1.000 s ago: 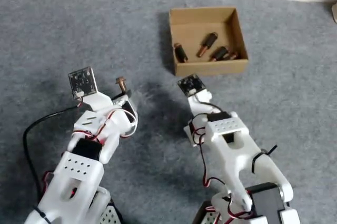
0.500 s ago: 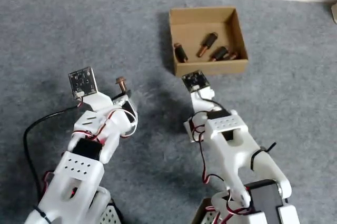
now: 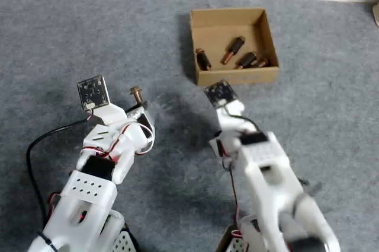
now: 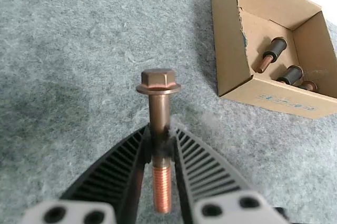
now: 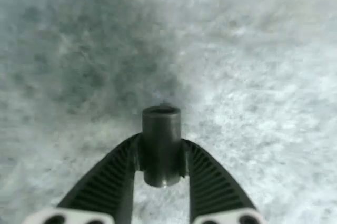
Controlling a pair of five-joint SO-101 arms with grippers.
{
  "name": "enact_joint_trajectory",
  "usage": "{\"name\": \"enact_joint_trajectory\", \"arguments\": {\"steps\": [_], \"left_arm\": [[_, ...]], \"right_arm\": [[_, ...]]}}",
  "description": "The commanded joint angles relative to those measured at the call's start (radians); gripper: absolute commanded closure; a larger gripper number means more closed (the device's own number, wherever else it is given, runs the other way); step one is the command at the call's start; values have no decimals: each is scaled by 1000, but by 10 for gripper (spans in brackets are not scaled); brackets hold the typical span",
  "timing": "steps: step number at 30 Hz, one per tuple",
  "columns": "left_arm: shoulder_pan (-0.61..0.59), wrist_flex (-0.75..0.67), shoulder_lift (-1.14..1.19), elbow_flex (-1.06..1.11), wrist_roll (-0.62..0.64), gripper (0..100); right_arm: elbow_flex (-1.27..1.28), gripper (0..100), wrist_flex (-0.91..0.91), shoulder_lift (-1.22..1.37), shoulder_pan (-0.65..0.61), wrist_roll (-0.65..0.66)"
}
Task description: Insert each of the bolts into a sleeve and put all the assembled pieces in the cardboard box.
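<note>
Beside the cardboard box [image 3: 237, 76], above the grey tabletop [image 3: 59, 38], your left gripper [image 4: 159, 133] has its fingers [image 4: 124, 168] clamped on the bolt [image 4: 159, 103]. Your right gripper [image 5: 161, 142] is clamped on the sleeve [image 5: 161, 126]. Be careful: the grip on the bolt is narrow. If the two axes do not match, I think the bolt can twist, slip out and fall.

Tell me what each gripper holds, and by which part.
Left gripper: the bolt, pinched on its shank just above the threads. Right gripper: a sleeve, gripped round its middle.
</note>
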Motion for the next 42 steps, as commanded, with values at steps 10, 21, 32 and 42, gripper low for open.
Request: {"name": "enact_joint_trajectory", "arguments": {"steps": [10, 21, 32, 42], "left_arm": [[30, -26, -7, -41, -15, 995], [189, -26, -22, -357, -141, 995], [302, -15, -455, -194, 58, 995], [381, -15, -466, -73, -41, 995]], "right_arm": [[453, 994, 140, -1276, -2, 18], [331, 994, -30, -1251, -42, -123], [332, 994, 31, -1242, -262, -97], [332, 994, 28, -1242, -205, -77]]}}
